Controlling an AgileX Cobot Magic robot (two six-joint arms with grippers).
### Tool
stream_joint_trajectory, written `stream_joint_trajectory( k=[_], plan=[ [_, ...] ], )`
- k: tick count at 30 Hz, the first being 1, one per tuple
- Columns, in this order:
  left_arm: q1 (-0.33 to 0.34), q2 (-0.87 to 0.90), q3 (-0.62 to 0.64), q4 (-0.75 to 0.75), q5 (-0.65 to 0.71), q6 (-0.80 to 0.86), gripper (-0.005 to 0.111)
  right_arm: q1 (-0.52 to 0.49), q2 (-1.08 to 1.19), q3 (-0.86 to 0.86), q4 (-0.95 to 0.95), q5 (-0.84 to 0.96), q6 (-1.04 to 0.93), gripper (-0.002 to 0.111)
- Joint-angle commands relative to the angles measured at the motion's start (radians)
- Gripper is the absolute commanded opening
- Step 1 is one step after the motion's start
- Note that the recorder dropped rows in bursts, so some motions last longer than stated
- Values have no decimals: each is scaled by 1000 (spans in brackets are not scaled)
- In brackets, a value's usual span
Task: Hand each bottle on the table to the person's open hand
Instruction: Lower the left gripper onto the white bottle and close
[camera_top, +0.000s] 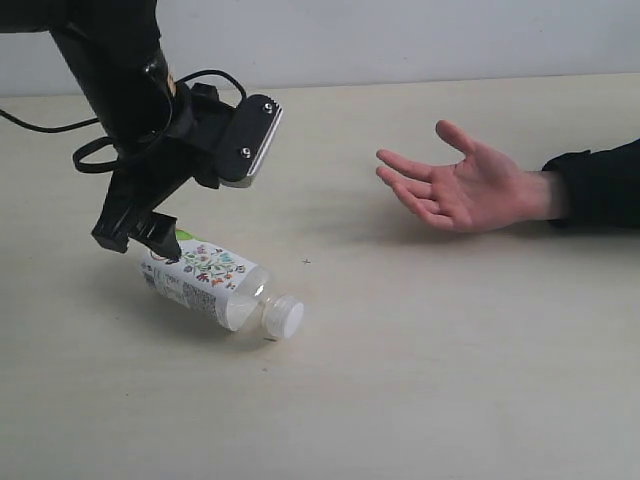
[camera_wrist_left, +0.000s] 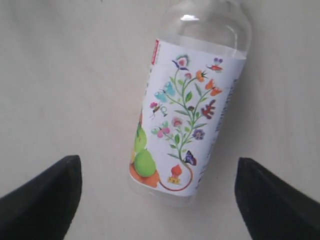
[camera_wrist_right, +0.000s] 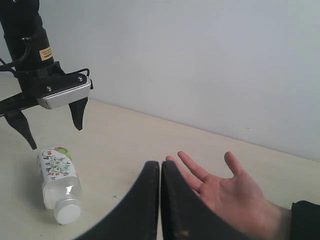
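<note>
One bottle (camera_top: 215, 285) shows, lying on its side on the table (camera_top: 450, 350) just beneath the left gripper (camera_top: 137, 240), jaws spread and empty, so its handover to the person's open hand (camera_top: 470, 190), well apart, is not yet done; the right gripper (camera_wrist_right: 161, 200) is pressed together, empty.

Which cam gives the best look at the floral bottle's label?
Left wrist view: the floral bottle fills the frame and the label artwork is sharp. The exterior view shows the whole bottle lying on its side, white cap visible, label small. The right wrist view shows it small and distant.
</note>
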Motion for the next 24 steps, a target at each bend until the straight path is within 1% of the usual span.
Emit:
stream_joint_trajectory(
  k=[1, 5, 7, 13, 15, 18, 24],
  plan=[
    [-10, -7, 31, 4, 46, -20, 81, 1, -4, 1, 2, -2, -1, 2],
    [-10, -25, 87, 4, 53, -31, 81, 1, -4, 1, 2, -2, -1, 2],
    [-10, -27, 114, 4, 23, -52, 81, 1, -4, 1, 2, -2, -1, 2],
    [-10, -27, 199, 6, -164, -61, 81, 1, -4, 1, 2, -2, -1, 2],
    [-10, -27, 202, 8, -218, -61, 81, 1, -4, 1, 2, -2, -1, 2],
    [-10, -27, 202, 8, -262, -63, 81, 1, -4, 1, 2, -2, -1, 2],
    [-10, 2, 202, 8, -267, -63, 81, 1, -4, 1, 2, -2, -1, 2]
  ],
)
